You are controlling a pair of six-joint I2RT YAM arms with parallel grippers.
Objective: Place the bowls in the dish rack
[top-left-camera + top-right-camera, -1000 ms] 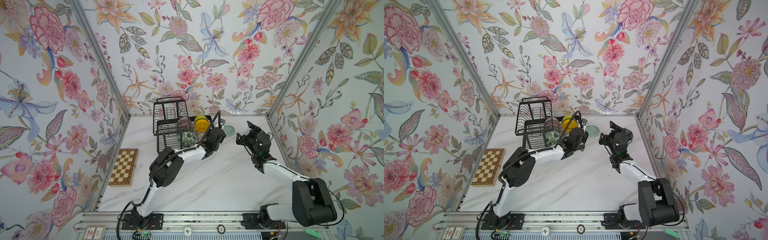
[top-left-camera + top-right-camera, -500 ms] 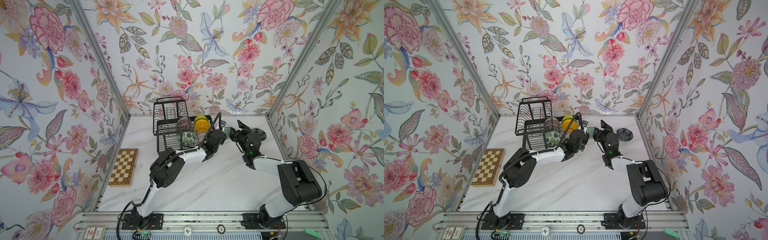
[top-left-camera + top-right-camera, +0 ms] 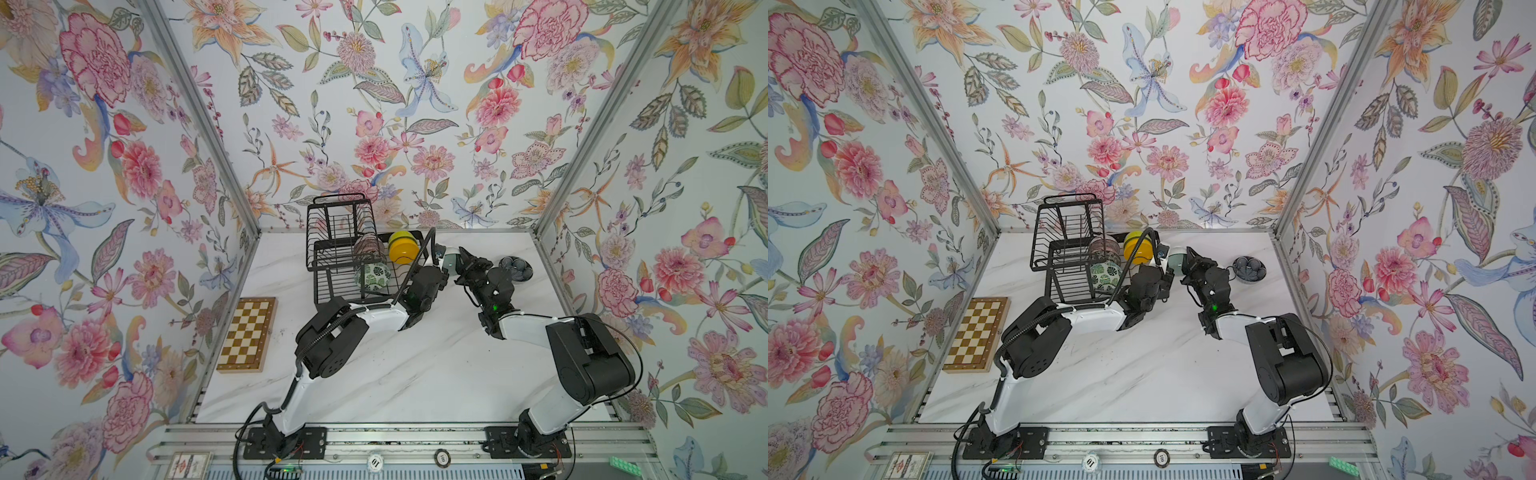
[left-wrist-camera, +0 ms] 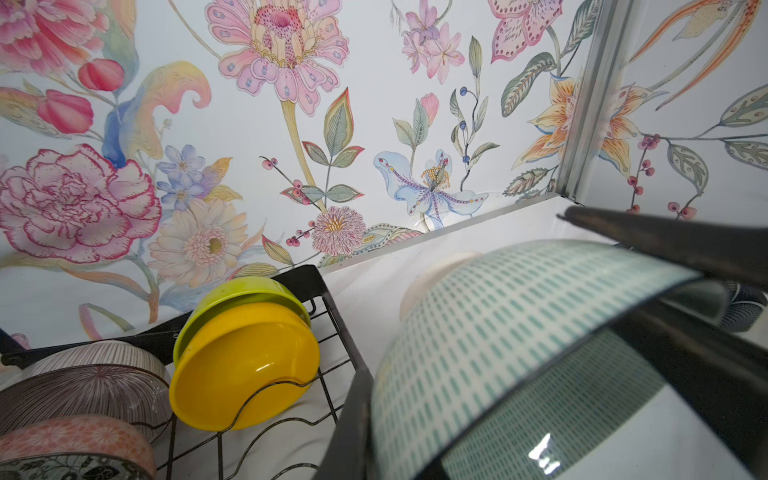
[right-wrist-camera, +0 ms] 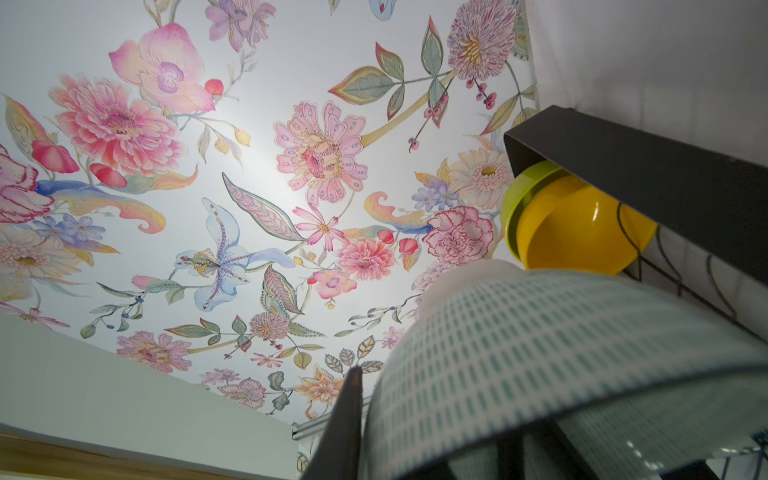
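Observation:
Both my grippers hold one pale celadon bowl (image 3: 451,262) (image 4: 519,324) (image 5: 561,353) with teal dashes, tilted above the table beside the dish rack (image 3: 332,232) (image 3: 1059,232). The left gripper (image 3: 440,262) is shut on its rim from the rack side. From the opposite side, the right gripper (image 3: 464,258) is shut on the same rim. In the rack stand an orange-yellow bowl (image 3: 403,248) (image 4: 245,365), a lime green bowl (image 4: 232,289), a striped bowl (image 3: 368,247), a green-leaf bowl (image 3: 372,275) and a pink bowl (image 4: 70,436). A dark blue bowl (image 3: 515,268) sits on the table.
A brown-and-cream chessboard (image 3: 248,334) lies by the left wall. Flowered walls close in the white marble table (image 3: 415,374) on three sides. The rack's right end (image 5: 623,166) is right next to the held bowl.
The right arm swung left from the dark blue bowl to the celadon bowl and its gripper shut on the rim. The left gripper kept its hold.

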